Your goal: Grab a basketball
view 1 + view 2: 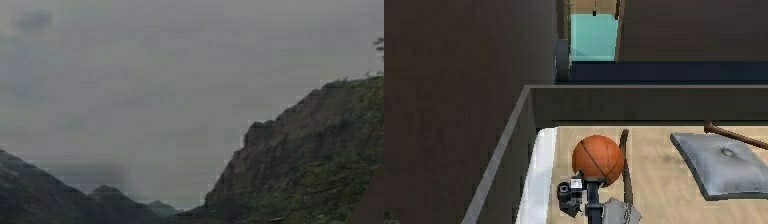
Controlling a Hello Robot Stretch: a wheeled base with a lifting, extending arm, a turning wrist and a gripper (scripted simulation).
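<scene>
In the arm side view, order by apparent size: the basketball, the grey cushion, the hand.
1. grey cushion, cut off at the right edge
2. basketball
3. hand, though it is nearer the camera

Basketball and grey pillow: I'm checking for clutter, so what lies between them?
In the arm side view, a slim dark stick, perhaps a bat, lies beside the basketball; from there the tan surface is bare to the grey pillow.
</scene>
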